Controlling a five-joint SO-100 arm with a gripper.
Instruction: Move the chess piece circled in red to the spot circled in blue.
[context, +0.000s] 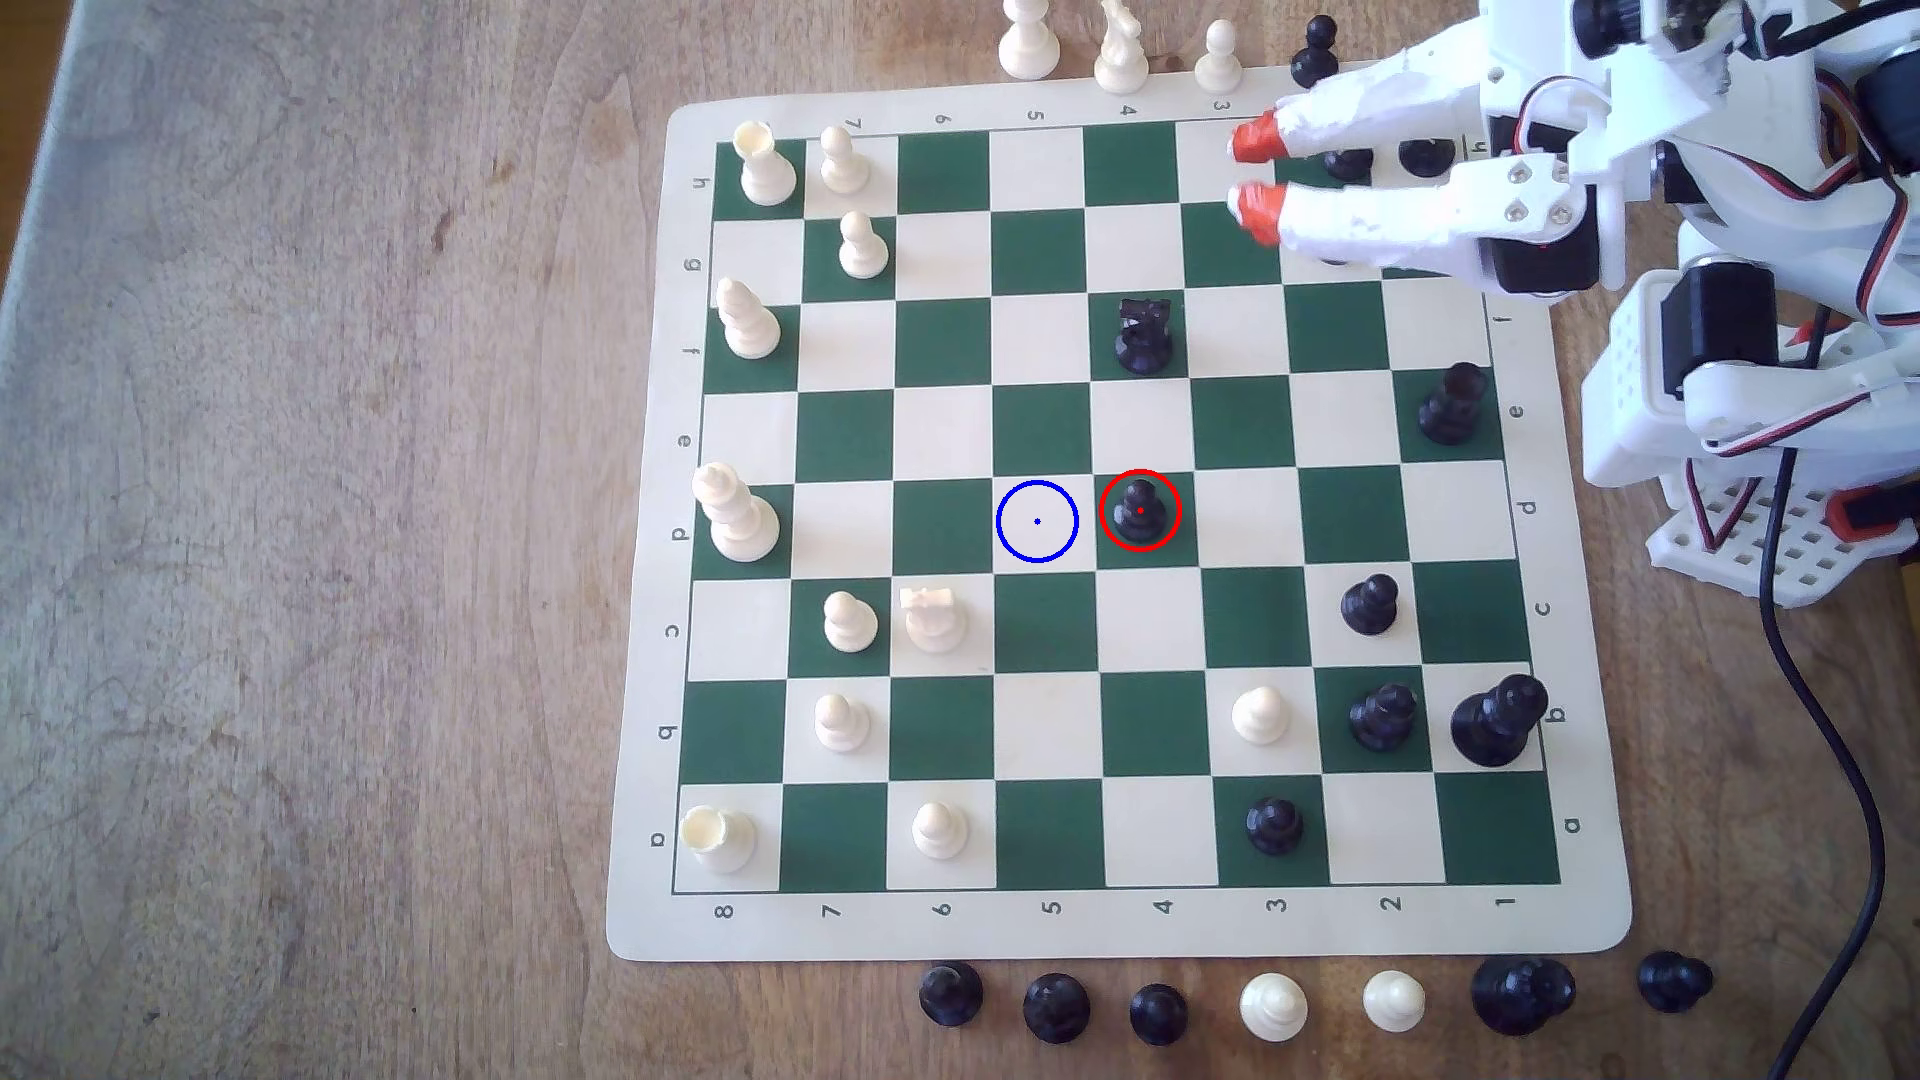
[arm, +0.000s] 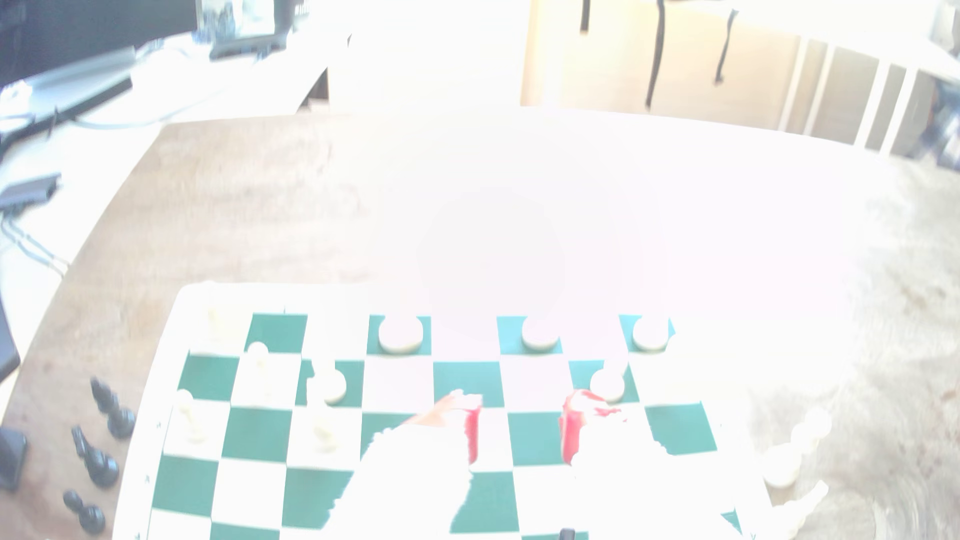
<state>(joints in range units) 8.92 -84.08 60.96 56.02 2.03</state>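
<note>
Seven captured pieces (context: 1273, 1005), five black and two white, line the worktop (context: 312, 623) edge below one ringed black pawn (context: 1140, 511) beside the blue-ringed square (context: 1037, 540), while the claw (context: 1247, 171) hovers open, well apart.

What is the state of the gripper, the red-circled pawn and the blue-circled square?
gripper: open, empty, above the board's far corner rows.
black pawn circled in red: upright on its green square, untouched.
cream square circled in blue: unoccupied, directly at the pawn's left in the exterior view.
</note>
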